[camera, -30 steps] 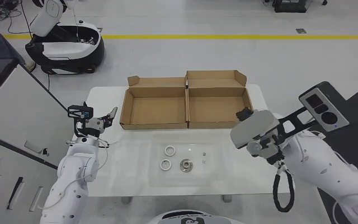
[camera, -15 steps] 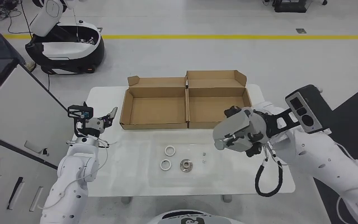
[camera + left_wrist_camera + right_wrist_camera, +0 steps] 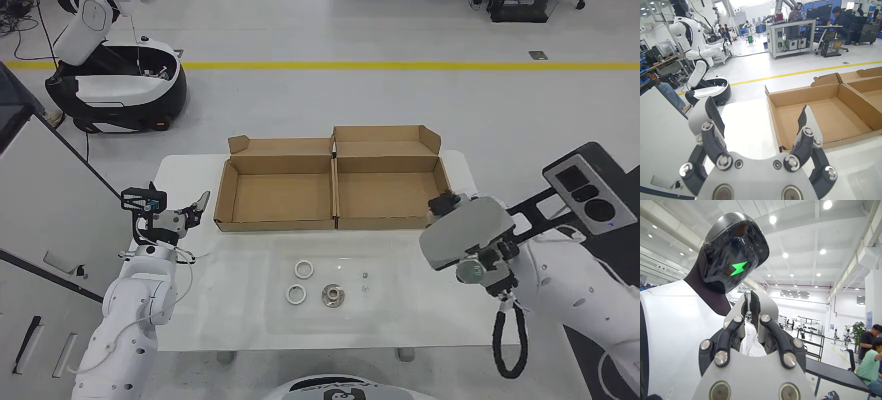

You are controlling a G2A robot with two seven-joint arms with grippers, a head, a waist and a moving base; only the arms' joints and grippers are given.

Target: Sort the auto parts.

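From where I stand, the white table (image 3: 240,320) carries two open brown cardboard boxes pushed side by side along its far edge, the left-hand box (image 3: 275,197) and the right-hand box (image 3: 388,190), touching along their shared wall. Both have bare floors.

Nearer the robot, in the middle of the table, lie the loose parts. There are two white rings, the farther ring (image 3: 303,268) and the nearer ring (image 3: 297,294), just beside each other. A silver flanged metal disc (image 3: 332,295) lies just to the right of the nearer ring. A few tiny pale bits (image 3: 366,277) lie a little farther right, too small to make out.

The left gripper (image 3: 757,106) hangs over the table's left edge, level with the near-left corner of the left-hand box and a little apart from it. Its two ribbed black fingers are spread wide with nothing between them.

The right gripper (image 3: 750,297) is lifted over the table's right side, near the right-hand box's near-right corner, and is tipped upward away from the tabletop. Its fingers are pinched nearly together on a short threaded grey metal bolt (image 3: 748,304), which runs lengthwise between the ribbed pads, well apart from the parts on the table
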